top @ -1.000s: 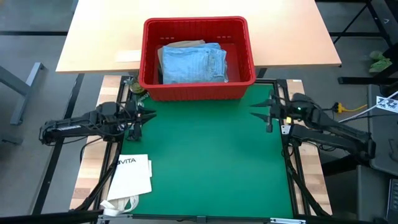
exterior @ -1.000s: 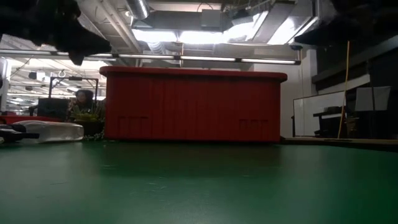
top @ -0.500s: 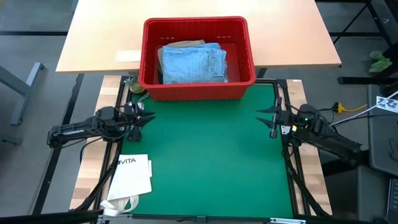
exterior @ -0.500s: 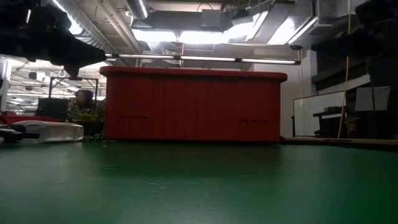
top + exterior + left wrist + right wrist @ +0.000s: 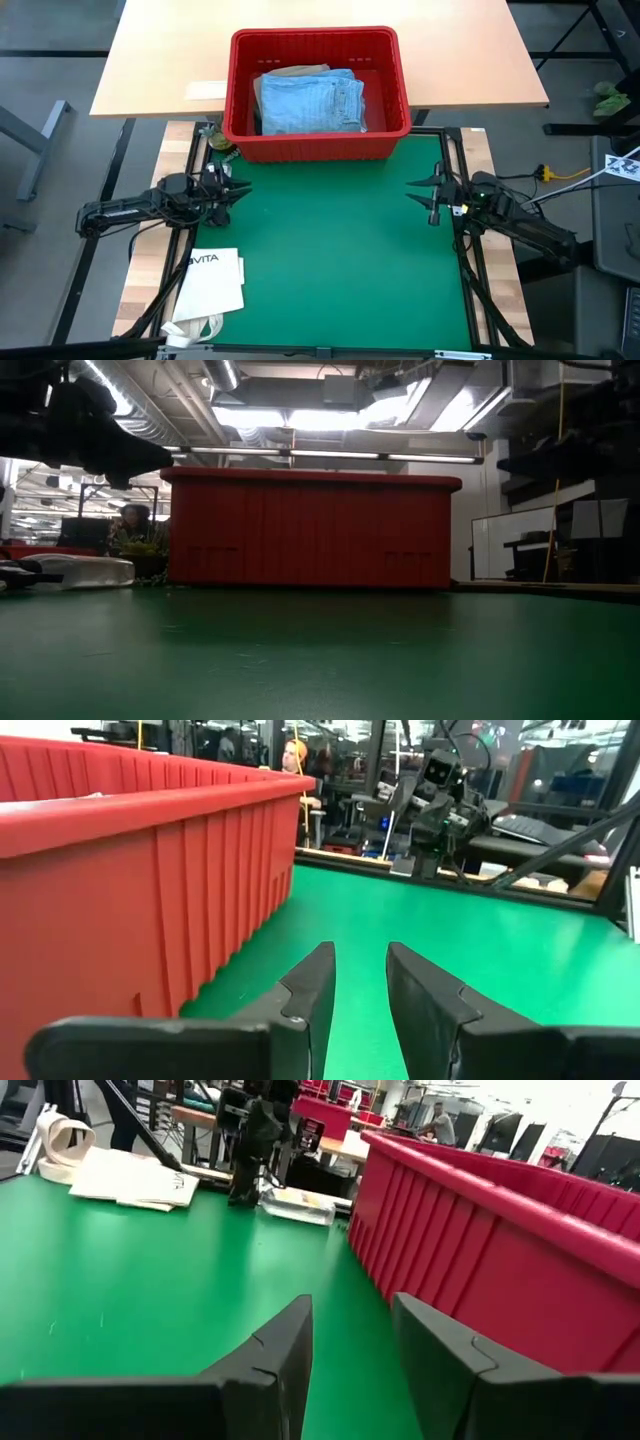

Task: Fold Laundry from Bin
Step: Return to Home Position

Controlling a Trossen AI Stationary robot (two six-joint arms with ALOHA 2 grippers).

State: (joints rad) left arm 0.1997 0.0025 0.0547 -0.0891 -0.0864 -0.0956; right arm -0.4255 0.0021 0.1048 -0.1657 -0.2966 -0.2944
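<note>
The red bin [image 5: 318,95] stands at the far edge of the green mat [image 5: 340,260] and holds folded light blue denim [image 5: 310,100] with a khaki garment [image 5: 295,72] under its far edge. My left gripper [image 5: 240,188] hovers level over the mat's left edge, open, with nothing between its fingers [image 5: 358,982]. My right gripper [image 5: 418,187] hovers level over the mat's right edge, open and empty [image 5: 350,1342]. Both point toward the mat's middle. The low view shows the bin's near wall [image 5: 310,530].
A white cloth bag printed "VITA" [image 5: 212,285] lies at the mat's near left corner. A light wooden table [image 5: 320,50] extends behind the bin. A small dark object [image 5: 218,143] sits beside the bin's left near corner. People are in the room beyond.
Both arms have sunk toward the mat, the right one more than the left, and it has drawn back toward the mat's right edge. The gaps between the fingers look the same. The bin and the laundry have kept still.
</note>
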